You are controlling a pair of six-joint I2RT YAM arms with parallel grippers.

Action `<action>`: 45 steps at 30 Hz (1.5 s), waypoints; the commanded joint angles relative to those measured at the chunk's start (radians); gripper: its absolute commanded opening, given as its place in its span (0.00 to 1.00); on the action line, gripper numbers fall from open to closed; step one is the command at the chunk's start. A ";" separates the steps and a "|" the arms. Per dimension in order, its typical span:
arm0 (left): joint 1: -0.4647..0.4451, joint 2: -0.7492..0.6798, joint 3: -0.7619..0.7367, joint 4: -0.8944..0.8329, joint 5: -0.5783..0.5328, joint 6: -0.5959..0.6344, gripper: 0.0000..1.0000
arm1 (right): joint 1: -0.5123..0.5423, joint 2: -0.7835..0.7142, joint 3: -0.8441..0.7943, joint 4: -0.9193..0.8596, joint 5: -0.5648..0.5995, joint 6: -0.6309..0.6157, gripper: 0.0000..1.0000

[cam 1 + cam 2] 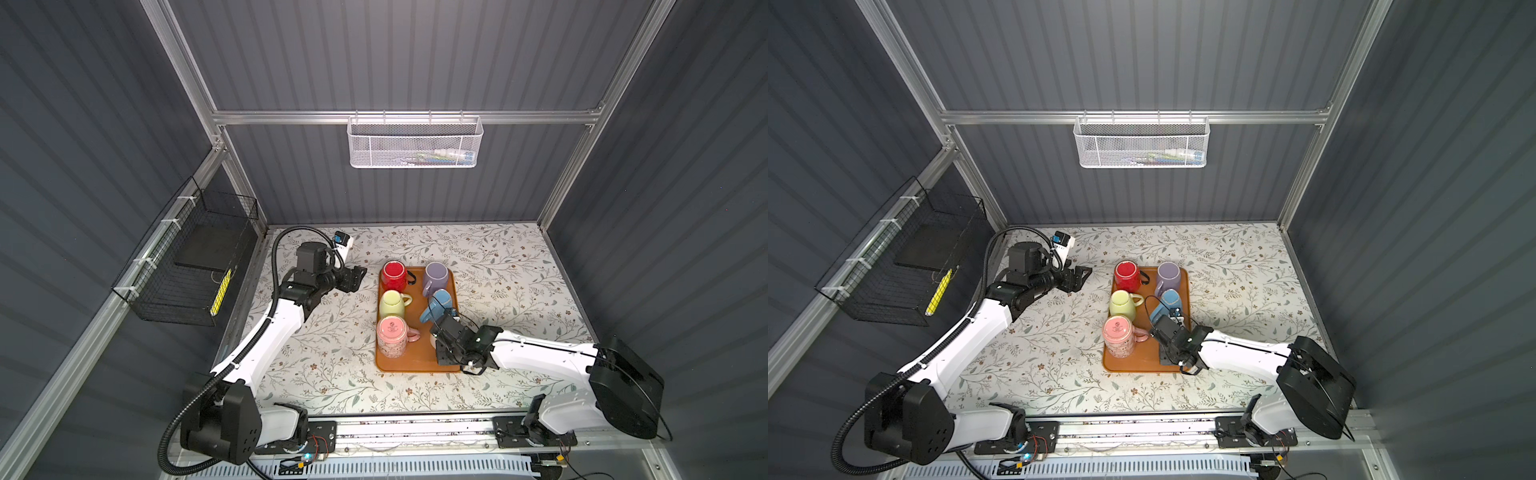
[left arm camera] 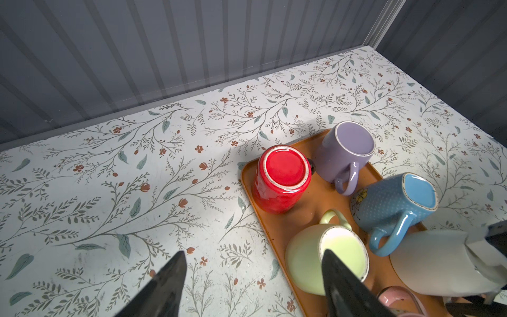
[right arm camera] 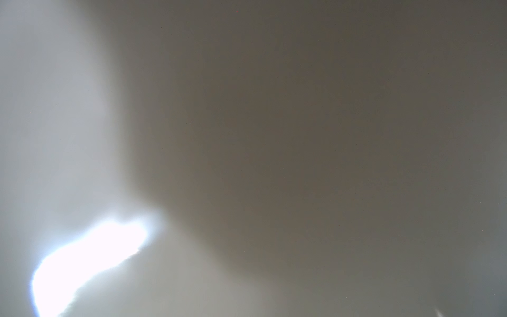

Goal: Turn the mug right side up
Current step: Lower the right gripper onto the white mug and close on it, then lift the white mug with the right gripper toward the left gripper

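Note:
An orange tray (image 1: 407, 365) carries several mugs with their bases up. A white mug (image 2: 433, 263) stands at the tray's near right corner, and only a sliver of it (image 1: 433, 342) shows in a top view. My right gripper (image 1: 441, 332) sits down over that white mug. Its fingers are hidden, and the right wrist view is filled by a blurred pale surface. The blue mug (image 1: 436, 305) just behind leans tilted. My left gripper (image 1: 360, 272) hangs open over the table, left of the tray, with nothing between its fingers (image 2: 337, 274).
Also base-up on the tray are a red mug (image 1: 394, 274), a purple mug (image 1: 435, 276), a yellow-green mug (image 1: 391, 304) and a pink mug (image 1: 391, 334). A white mesh basket (image 1: 415, 143) hangs on the back wall, a black wire basket (image 1: 187, 266) on the left wall.

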 commanded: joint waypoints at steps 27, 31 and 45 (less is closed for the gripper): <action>-0.005 -0.020 -0.009 -0.017 0.010 0.007 0.76 | -0.014 -0.082 -0.013 -0.091 0.080 -0.033 0.00; -0.005 -0.016 -0.009 -0.012 0.010 0.001 0.76 | -0.031 -0.109 -0.024 -0.082 0.071 -0.040 0.00; -0.005 0.001 0.002 -0.003 0.021 -0.013 0.76 | -0.081 -0.177 -0.047 -0.046 0.039 -0.060 0.00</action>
